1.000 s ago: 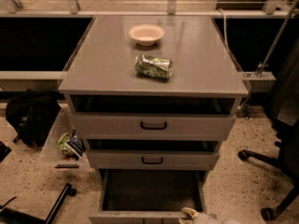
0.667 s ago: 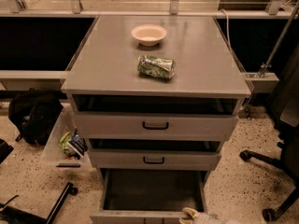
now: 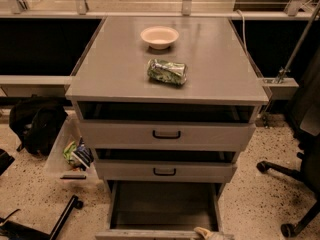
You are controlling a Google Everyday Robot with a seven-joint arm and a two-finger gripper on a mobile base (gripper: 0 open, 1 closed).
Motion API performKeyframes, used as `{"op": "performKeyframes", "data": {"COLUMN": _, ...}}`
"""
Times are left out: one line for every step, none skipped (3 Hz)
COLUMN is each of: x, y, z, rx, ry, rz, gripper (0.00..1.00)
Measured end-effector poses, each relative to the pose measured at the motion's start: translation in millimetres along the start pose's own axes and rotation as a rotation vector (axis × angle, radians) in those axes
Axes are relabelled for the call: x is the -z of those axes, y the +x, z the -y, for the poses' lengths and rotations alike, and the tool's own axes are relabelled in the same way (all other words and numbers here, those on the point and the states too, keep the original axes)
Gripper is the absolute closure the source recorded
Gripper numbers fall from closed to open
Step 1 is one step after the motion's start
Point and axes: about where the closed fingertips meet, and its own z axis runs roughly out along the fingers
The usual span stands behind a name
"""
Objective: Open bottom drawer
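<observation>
Left floor: black backpack (image 3: 35, 126), then a clear bin (image 3: 65, 159) of packets just beside the cabinet. The bench (image 3: 110, 69) carries a cream bowl (image 3: 159, 36) toward the back and a crumpled green packet (image 3: 167, 71) nearer the front, the two apart. Below it: top drawer (image 3: 210, 136) and middle drawer (image 3: 120, 170), each with a black bar handle. Bottom drawer (image 3: 162, 204) is lowest and stands well out toward the viewer, inside floor exposed. Its handle is cut off below the view. Gripper (image 3: 207, 232) sits at that drawer's front lip, right of centre; it's shut, but I can't tell whether it holds anything. The lip's long axis runs left-right, and pull direction is straight out, square to it. I'd judge travel nearly used up. Right: office chair base (image 3: 295, 184), well apart from the drawer.
</observation>
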Motion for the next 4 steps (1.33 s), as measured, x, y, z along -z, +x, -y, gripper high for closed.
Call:
{"op": "performKeyframes", "data": {"x": 6, "y": 10, "z": -11, "rx": -0.002, "ry": -0.008, "rz": 0.001, "gripper": 1.0}}
{"op": "performKeyframes", "data": {"x": 9, "y": 8, "z": -11, "rx": -0.002, "ry": -0.008, "rz": 0.001, "gripper": 1.0}}
{"op": "performKeyframes", "data": {"x": 16, "y": 21, "z": -24, "rx": -0.002, "ry": -0.021, "rz": 0.002, "gripper": 1.0}}
{"op": "performKeyframes", "data": {"x": 19, "y": 18, "z": -25, "rx": -0.002, "ry": -0.021, "rz": 0.002, "gripper": 1.0}}
